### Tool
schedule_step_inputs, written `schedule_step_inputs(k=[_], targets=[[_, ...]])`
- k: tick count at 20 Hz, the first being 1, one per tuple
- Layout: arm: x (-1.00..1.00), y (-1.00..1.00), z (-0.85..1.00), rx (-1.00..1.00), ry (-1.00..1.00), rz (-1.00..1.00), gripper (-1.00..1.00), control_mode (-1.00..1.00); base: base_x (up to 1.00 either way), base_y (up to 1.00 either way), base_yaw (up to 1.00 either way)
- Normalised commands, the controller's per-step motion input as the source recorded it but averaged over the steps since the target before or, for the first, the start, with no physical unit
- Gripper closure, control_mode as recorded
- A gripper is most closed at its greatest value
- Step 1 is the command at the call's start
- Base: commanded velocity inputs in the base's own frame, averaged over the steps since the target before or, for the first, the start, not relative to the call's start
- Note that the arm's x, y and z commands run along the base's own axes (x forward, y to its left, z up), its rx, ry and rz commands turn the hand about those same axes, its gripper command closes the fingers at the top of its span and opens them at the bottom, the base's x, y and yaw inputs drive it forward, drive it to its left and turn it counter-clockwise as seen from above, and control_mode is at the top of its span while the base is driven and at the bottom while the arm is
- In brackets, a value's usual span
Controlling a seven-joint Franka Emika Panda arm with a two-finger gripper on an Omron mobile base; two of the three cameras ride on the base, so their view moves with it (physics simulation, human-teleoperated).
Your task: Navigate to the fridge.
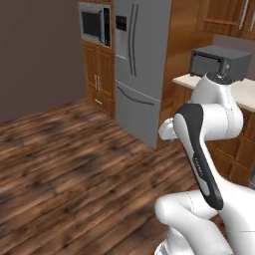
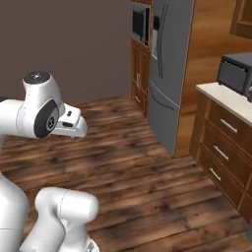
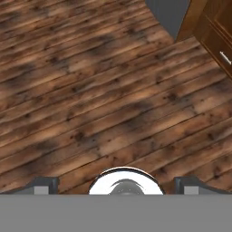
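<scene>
gripper pointing down at wood floor, fingers spread wide, nothing held, fridge ahead and right of fingers across bare floor, between built-in microwave and counter with toaster oven

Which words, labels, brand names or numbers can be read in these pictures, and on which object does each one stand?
No text can be read anywhere.
Tall grey stainless French-door fridge: its black control panel shows no legible characters.
Small grey countertop toaster oven: no legible label.
Black-panelled built-in microwave in the wood cabinetry: no readable marking.
White robot arm with dark joints: a faint mark on the dark link is too small and blurred to read.
</scene>
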Motion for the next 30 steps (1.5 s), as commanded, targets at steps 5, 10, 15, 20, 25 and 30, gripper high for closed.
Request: schedule_step_inputs(k=[5, 10, 15, 20, 25, 30], targets=[[0.00, 0.00, 0.00, 0.00, 0.00, 0.00, -1.00, 1.00, 1.00, 0.00, -0.09], [0.00, 0.00, 0.00, 0.00, 0.00, 0.00, -1.00, 1.00, 1.00, 0.00, -0.41], [0.00, 0.00, 0.00, 0.00, 0.00, 0.00, -1.00, 1.00, 1.00, 0.33, -0.52], [0.00, 0.00, 0.00, 0.00, 0.00, 0.00, -1.00, 1.00, 1.00, 0.60, -0.58], [0.00, 0.00, 0.00, 0.00, 0.00, 0.00, -1.00, 1.00, 1.00, 0.78, -0.64], [0.00, 0.00, 0.00, 0.00, 0.00, 0.00, -1.00, 1.00, 1.00, 0.92, -0.65]])
